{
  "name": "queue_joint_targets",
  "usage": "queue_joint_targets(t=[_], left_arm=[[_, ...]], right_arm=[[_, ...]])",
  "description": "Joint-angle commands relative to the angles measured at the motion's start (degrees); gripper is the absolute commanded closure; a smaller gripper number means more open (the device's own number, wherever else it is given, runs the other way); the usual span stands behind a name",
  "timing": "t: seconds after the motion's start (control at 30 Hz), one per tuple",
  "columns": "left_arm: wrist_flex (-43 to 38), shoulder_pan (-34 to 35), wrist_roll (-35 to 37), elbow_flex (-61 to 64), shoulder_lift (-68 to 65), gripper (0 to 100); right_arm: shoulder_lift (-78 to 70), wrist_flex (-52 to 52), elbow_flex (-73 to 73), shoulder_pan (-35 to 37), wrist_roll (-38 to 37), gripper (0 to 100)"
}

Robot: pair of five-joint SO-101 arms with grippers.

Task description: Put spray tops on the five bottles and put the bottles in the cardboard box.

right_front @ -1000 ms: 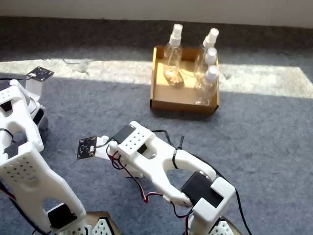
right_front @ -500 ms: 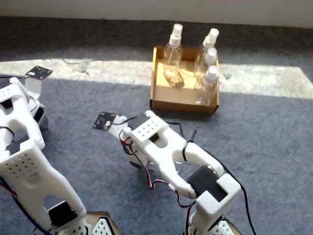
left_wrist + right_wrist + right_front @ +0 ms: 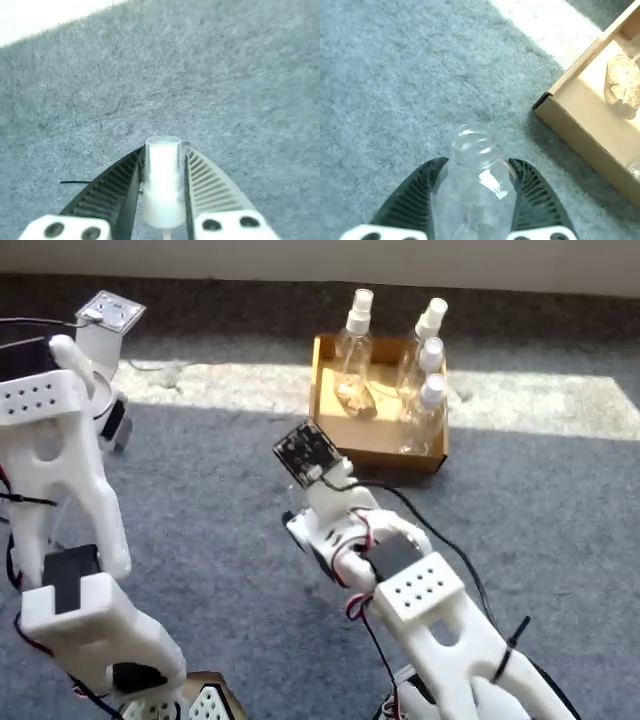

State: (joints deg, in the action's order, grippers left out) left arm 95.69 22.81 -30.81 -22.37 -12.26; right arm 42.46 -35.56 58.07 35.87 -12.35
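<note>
A white spray top (image 3: 162, 185) stands upright between the black fingers of my left gripper (image 3: 163, 150), which is shut on it above grey carpet. My right gripper (image 3: 476, 162) is shut on a clear bottle (image 3: 470, 175) whose neck is bare and open. The cardboard box (image 3: 580, 125) lies just beyond that bottle. In the high view the box (image 3: 325, 415) holds several clear bottles (image 3: 352, 355) with white spray tops. The right arm (image 3: 345, 525) sits just in front of the box, and the left arm (image 3: 60, 430) is raised at the far left.
Grey carpet (image 3: 560, 530) covers the floor, with a sunlit strip (image 3: 220, 385) running behind and beside the box. A thin dark cable (image 3: 75, 183) lies on the carpet under the left gripper. Open floor lies to the right of the box.
The right arm swung from the near left up toward the box front. The left arm rose and moved toward the far side.
</note>
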Motion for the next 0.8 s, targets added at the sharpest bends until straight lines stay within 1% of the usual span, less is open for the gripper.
queue_joint_targets(t=[0.0,0.17,0.27,0.33,0.43,0.53,0.7,0.77], left_arm=[[2.55,-7.78,5.71,-2.51,11.56,95],[2.81,-13.76,11.16,-0.22,21.85,95],[2.46,-18.15,13.89,5.32,29.58,95],[-0.88,-21.58,16.00,10.24,35.03,95],[-8.53,-25.54,20.48,19.03,43.82,95],[-18.37,-27.74,26.02,29.14,53.05,95],[-38.07,-27.82,34.99,49.19,67.47,95],[-46.24,-27.74,37.19,57.45,72.75,95]], right_arm=[[10.42,3.82,9.19,-0.75,0.62,99.5],[16.57,11.03,15.96,1.36,0.62,99.5],[17.36,16.31,17.89,3.12,0.62,99.5],[17.54,20.09,18.86,3.74,0.62,99.5],[17.63,24.48,20.70,3.82,0.62,99.5],[17.63,27.56,22.20,3.91,0.62,99.5],[17.63,29.49,22.90,4.00,0.62,99.5],[17.63,29.41,22.90,5.67,0.62,99.5]])
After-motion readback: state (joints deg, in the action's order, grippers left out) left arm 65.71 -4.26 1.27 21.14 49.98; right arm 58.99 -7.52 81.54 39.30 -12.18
